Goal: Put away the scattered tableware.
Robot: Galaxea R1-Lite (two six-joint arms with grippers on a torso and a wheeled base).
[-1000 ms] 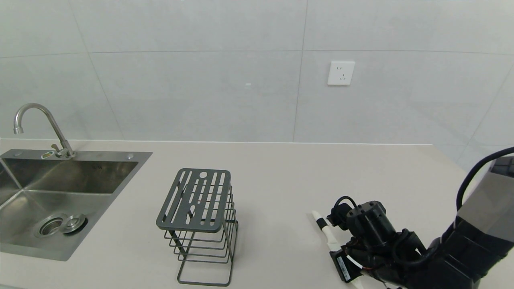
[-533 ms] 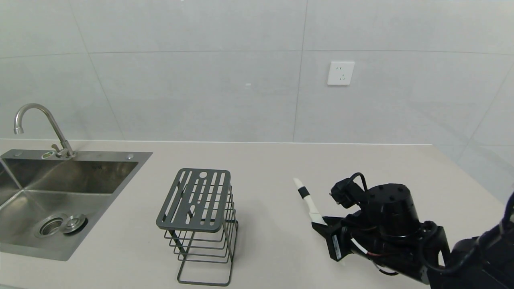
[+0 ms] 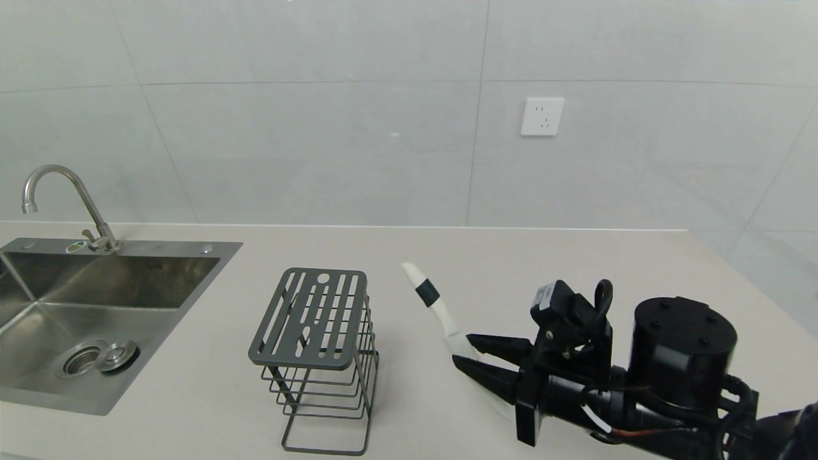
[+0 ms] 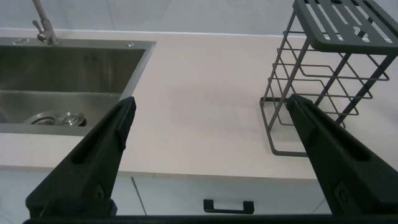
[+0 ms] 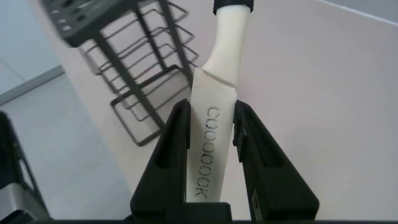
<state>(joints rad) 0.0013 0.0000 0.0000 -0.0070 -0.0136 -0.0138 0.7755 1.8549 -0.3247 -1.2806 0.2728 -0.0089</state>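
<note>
One white knife (image 3: 439,312) sits pinched by its blade in the right gripper (image 3: 464,350).
Likely light, stiff, slick, brittle; the handle offers a safer hold.

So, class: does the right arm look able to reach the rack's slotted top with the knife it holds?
Probably yes: the right gripper grips the knife beside the rack, with only bare counter between them.
</note>
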